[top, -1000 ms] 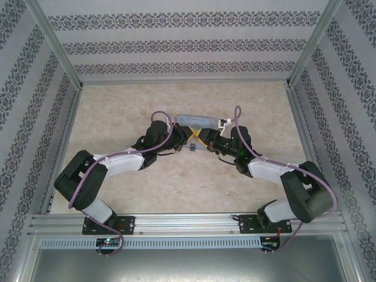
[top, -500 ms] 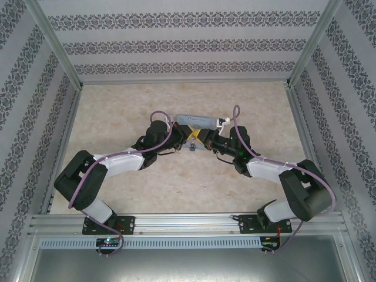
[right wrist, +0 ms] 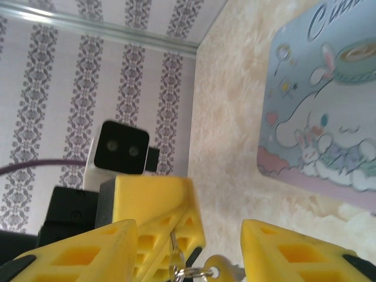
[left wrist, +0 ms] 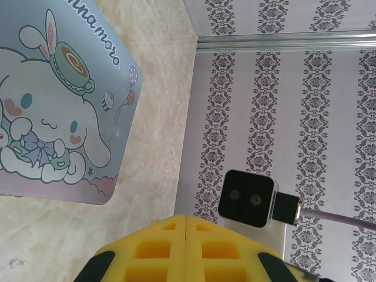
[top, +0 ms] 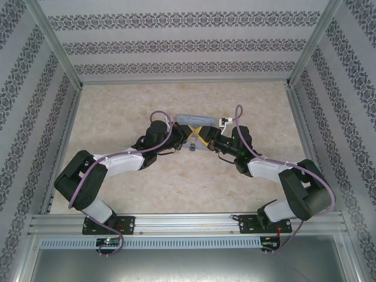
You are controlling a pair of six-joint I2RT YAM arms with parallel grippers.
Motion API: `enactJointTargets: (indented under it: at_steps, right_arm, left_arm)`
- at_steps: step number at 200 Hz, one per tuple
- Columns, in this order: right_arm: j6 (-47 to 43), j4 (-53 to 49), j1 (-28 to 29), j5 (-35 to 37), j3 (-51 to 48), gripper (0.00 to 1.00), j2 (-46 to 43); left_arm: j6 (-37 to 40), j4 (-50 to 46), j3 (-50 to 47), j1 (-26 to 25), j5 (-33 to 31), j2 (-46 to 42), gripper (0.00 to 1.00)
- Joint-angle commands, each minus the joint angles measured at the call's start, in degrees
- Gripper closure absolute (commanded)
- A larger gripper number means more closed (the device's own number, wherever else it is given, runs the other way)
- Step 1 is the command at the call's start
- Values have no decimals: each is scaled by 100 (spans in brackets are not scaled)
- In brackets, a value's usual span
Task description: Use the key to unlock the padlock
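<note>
Padlock: tiny, teal-blue body, seen from overhead just on the near side of the spot where the two grippers meet, close under the tip of the left gripper. Whether it hangs or rests on the tabletop cannot be told. Key: small metal piece with a hole in its head, on a thin ring. In the right wrist view it sits inside the gap of the right gripper, just below the left gripper's tips. A thin metal link runs from the ring up towards the left gripper's yellow fingers. Left gripper: fingers pressed flat together, no gap along the seam; what they pinch is hidden. Right gripper: jaws part open, one finger on each side of the left gripper's tips, clamping nothing. Tin box: light blue, cartoon print, flat on the tabletop just beyond both grippers. Right wrist camera: white-and-black block, facing the left gripper from close ahead. Walls: pale, with dark patterned stripes, well beyond the tin box and to either side of both grippers.
</note>
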Motion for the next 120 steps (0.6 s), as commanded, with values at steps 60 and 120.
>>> enactJointTargets:
  at_steps: [60, 120]
  right_arm:
    - [4, 257, -152, -355, 414, 60, 174]
    - [63, 416, 157, -277, 405, 71, 297]
  left_arm:
    - [167, 984, -203, -75, 63, -34, 100]
    - [118, 1454, -237, -84, -37, 95, 100]
